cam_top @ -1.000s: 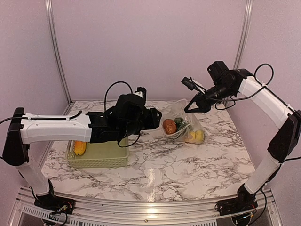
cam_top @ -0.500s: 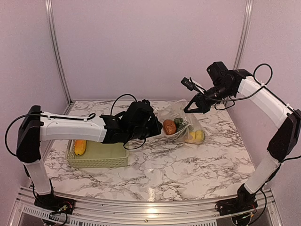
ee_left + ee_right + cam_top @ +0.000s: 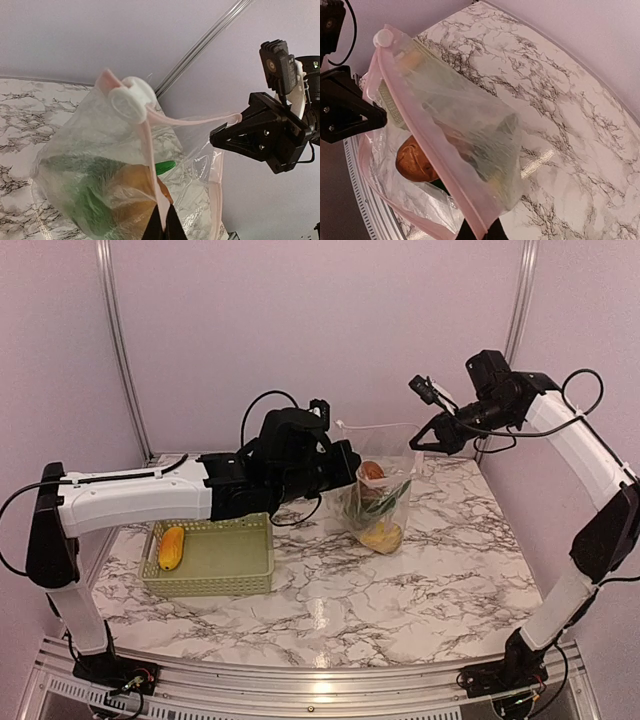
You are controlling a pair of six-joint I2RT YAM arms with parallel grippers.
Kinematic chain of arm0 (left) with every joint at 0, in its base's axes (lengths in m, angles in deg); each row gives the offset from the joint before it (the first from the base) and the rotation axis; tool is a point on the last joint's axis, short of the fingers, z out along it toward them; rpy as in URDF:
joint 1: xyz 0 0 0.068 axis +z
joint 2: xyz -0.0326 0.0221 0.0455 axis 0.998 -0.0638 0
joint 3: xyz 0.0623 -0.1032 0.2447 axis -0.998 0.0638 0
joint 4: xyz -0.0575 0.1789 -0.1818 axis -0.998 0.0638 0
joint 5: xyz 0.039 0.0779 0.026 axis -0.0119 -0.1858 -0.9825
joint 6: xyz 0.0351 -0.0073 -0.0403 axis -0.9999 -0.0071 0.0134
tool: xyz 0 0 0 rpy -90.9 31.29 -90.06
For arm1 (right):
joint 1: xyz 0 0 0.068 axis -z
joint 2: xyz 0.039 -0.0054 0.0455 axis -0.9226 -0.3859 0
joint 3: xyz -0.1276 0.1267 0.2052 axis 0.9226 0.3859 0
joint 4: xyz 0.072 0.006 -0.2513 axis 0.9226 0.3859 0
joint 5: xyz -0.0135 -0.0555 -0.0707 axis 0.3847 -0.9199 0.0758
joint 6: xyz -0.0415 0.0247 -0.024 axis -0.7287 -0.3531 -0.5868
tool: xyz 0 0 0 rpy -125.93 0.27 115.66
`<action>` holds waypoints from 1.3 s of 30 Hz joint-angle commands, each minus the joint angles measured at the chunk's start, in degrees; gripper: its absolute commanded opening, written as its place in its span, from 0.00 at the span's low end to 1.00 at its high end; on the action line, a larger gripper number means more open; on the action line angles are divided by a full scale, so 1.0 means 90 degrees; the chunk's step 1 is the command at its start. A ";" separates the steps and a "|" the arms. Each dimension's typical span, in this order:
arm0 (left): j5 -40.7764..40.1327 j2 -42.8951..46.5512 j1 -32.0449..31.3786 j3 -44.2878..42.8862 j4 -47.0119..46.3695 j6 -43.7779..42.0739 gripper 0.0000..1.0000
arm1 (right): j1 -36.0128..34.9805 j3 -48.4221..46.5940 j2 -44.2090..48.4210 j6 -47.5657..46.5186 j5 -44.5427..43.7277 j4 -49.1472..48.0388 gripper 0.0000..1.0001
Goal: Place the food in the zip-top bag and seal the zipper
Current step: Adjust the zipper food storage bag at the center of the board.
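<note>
Our left gripper (image 3: 162, 227) is closed, and its two fingertips pinch the pink zipper (image 3: 190, 120) strip at one edge of the zip-top bag (image 3: 100, 165). In the top view the left gripper (image 3: 345, 460) stands at the left upper corner of the bag, with the arm stretched across above the basket (image 3: 250, 575). Our right gripper (image 3: 480, 231) is closed too, and it bites the same pink strip at its own side; from above, the right gripper (image 3: 422, 440) is at the right upper corner. So the zip-top bag (image 3: 385, 480) hangs between both grippers above the marble table (image 3: 400, 590). We cannot tell if its bottom touches the table or not. The mouth is not closed: in the right wrist view the two pink lips of the zipper (image 3: 420, 135) stand apart from each other. A white round slider (image 3: 130, 97) sits at a corner of the mouth, away from both grippers. Inside the bag we see a brown potato-like lump (image 3: 371, 470) near the top, a green cucumber (image 3: 385, 502) under it and a yellow lemon (image 3: 382, 535) at the bottom. One orange piece (image 3: 171, 547) lies in the left end of the pale green basket, well apart from the bag.
</note>
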 commanded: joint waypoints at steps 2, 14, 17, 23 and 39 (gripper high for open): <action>0.0227 -0.0242 0.0262 -0.0418 -0.0030 -0.0102 0.00 | 0.0155 -0.0282 0.0224 0.0155 0.0006 -0.0062 0.00; -0.0350 -0.1798 0.0432 -0.2897 0.0747 -0.1279 0.00 | 0.0158 -0.0234 0.0135 0.0320 -0.0632 -0.0220 0.00; 0.1222 -0.2412 0.1127 -0.3354 0.1285 -0.0128 0.00 | 0.0161 -0.0214 0.0130 0.0339 -0.0539 -0.0208 0.00; 0.0911 -0.1858 0.0714 -0.2382 0.0104 -0.0505 0.00 | 0.0194 -0.0263 0.0173 0.0416 -0.0935 -0.0341 0.00; 0.1357 -0.1038 0.0785 -0.1345 -0.0614 -0.1743 0.74 | 0.0615 -0.0909 -0.0391 0.0479 -0.1204 -0.0516 0.00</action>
